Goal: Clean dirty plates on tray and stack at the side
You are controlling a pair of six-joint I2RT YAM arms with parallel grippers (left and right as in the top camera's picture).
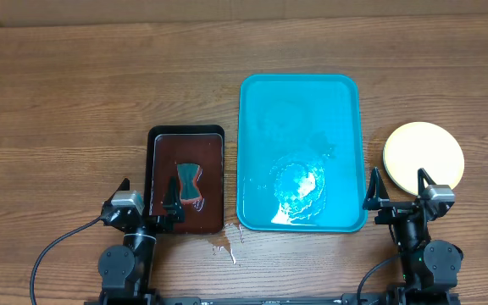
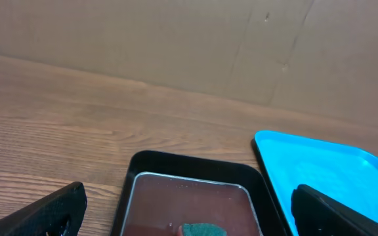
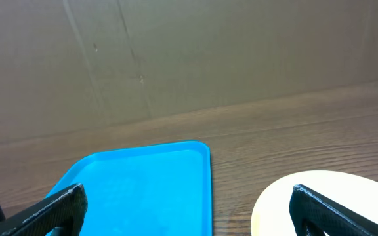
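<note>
Left end effector and right end effector gape; plate beside tray.

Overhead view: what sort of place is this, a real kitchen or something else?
Likely a robot lab bench staged for dishwashing, not a kitchen: a bare wooden table, a plain cardboard backdrop behind it, and a wet turquoise tray beside a small dark tray holding a sponge.

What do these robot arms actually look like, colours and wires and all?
The left arm and right arm are black, built from rounded joint housings. Each wrist carries a small silver-grey camera block. The left gripper and right gripper each have two black, tapering fingers. A black cable curves away from each wrist.
</note>
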